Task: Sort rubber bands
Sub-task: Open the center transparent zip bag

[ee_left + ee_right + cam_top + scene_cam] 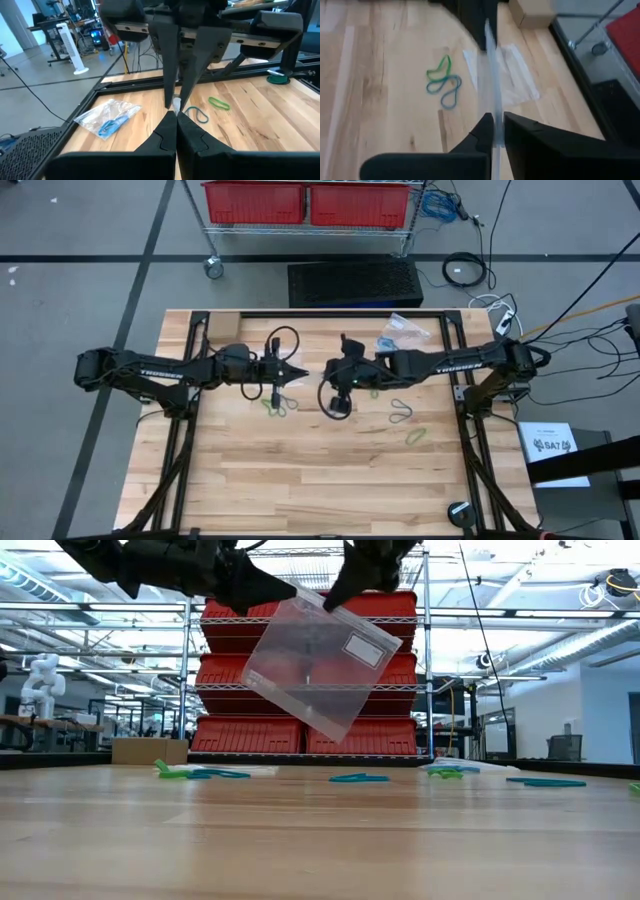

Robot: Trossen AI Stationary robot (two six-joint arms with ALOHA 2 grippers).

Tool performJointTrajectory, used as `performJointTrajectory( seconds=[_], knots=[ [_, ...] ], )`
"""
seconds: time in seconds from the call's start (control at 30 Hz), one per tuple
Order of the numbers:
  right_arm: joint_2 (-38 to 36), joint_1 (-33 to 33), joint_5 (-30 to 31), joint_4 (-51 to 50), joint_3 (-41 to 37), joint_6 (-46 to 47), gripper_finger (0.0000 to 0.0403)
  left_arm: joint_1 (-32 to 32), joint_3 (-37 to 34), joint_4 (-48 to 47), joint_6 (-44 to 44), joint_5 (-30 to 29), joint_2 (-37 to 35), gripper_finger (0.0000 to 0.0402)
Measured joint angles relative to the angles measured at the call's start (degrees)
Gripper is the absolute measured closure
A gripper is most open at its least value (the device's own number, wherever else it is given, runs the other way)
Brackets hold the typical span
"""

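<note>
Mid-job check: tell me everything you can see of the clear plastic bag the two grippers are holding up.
The clear plastic zip bag hangs tilted above the wooden table, touching nothing below. It is a transparent, slightly frosted rectangle with a white label patch near one upper corner and looks empty. The left gripper and the right gripper each pinch its top edge, fingers shut. The right wrist view shows it edge-on.

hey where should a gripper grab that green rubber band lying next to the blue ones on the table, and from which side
Come straight down from above: the green rubber band lies flat on the table. Pinch its free end, away from where it touches the blue rubber bands, so probably only green lifts.
</note>
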Motion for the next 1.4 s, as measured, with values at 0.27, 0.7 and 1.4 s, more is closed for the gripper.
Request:
performJointTrajectory(
  seconds=[0.27, 0.7, 1.4],
  knots=[
    [-0.1, 0.8, 0.2, -5.9, 0.0, 3.4, 0.0387, 0.0, 0.0, -0.7, 0.0, 0.0, -1.8, 0.0402],
    [-0.1, 3.0, 0.3, -16.8, 0.0, 10.1, 0.0387, 0.1, 0.0, -1.4, 0.5, -1.3, -2.3, 0.0401],
    [-4.2, 2.9, -1.4, -15.4, -0.1, 13.8, 0.0292, 1.6, 0.0, -1.5, 0.4, -2.0, -2.6, 0.0401]
  ],
)
